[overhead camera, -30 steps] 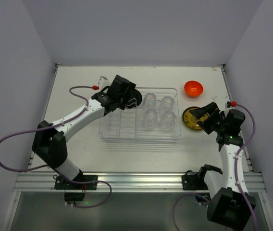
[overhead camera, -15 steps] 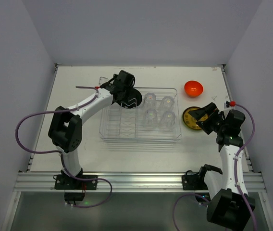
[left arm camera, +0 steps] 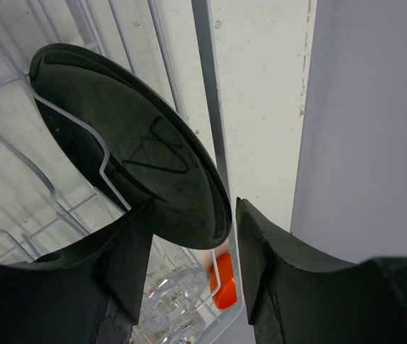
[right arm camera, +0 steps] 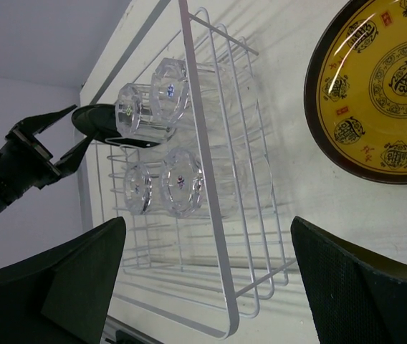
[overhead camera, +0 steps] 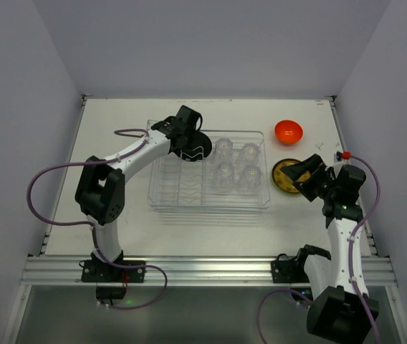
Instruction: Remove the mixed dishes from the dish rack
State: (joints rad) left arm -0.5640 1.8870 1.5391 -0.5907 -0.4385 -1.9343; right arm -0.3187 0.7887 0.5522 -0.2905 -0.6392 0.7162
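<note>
Because the black plate (left arm camera: 128, 154) stands on edge in the far-left slots of the rack (overhead camera: 211, 206), its rim lies between the spread jaws of the left gripper (left arm camera: 193, 240), not yet clamped. The right gripper (overhead camera: 307, 175), also spread, hovers by the yellow plate (overhead camera: 284, 178) on the worktop (overhead camera: 132, 229). Tumblers (overhead camera: 236, 166) crowd the black plate's right side.

Appearing as a robotics lab test cell. Standing enclosed by plain grey walls (overhead camera: 211, 43) on three sides of a white table (overhead camera: 218, 229). Carrying a left arm (overhead camera: 135, 154) and a right arm (overhead camera: 348, 236) bolted to an aluminium rail (overhead camera: 203, 271) at the near edge, trailing looping purple cables (overhead camera: 29, 197).
</note>
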